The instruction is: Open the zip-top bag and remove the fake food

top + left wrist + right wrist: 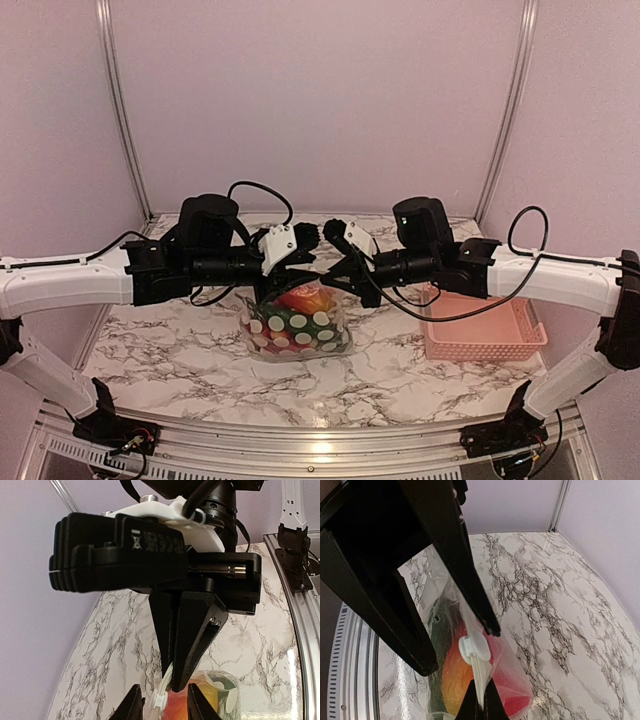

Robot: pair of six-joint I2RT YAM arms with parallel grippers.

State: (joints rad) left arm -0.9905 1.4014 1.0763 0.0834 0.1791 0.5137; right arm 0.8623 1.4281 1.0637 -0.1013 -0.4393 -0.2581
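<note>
Barely started, I'd say: the toy food [303, 299] all sits inside the bag [297, 330], which stands on the marble table [180, 350] between my arms, left of the pink basket [480, 348]. My right claw [480, 705] is pressed together on the zip strip just below the white slider [474, 648]; my left claw [165, 702] is spread either side of it, not gripping. The zip edge points up, and the strip seems to run from claw to claw

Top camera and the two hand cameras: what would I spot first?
The left gripper and the right gripper meet nose to nose above the middle of the marble table. Right under them is the zip-top bag, stuffed with bright red, orange and green fake food. A pink basket stands off to the right.
</note>
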